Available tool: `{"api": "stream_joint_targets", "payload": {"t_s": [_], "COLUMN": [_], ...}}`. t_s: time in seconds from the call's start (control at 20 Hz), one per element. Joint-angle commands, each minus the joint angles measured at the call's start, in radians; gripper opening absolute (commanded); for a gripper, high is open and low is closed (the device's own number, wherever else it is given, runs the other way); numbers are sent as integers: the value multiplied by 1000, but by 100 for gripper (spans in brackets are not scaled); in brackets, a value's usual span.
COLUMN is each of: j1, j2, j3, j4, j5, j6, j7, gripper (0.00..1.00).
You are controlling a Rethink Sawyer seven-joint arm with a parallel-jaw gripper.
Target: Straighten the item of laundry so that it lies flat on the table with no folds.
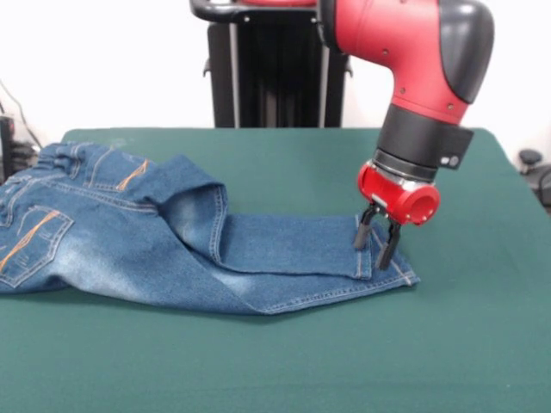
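The small blue denim jeans lie on the dark green table, with the waistband and orange-stitched pockets at the left edge of the picture and the legs stretching right. One leg is folded over the other, with a fold near the crotch. My gripper comes down from above at the right end of the legs. Its black fingers stand wide apart, open around the hem of the upper leg and touching the cloth.
The robot's black pedestal stands behind the table's far edge. Dark equipment shows at the left edge and the right edge. Bare green table lies in front of and to the right of the jeans.
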Motion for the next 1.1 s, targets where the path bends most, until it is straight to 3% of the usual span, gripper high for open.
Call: {"api": "stream_joint_targets", "payload": {"t_s": [0.05,0.3,1.1], "j1": [-10,-36,-54], "j2": [22,-14,52], "j3": [131,152,159], "j4": [92,146,89], "j5": [-46,-95,-99], "j6": [-39,-55,-91], "j7": [193,199,192], "gripper": [100,100,100]}}
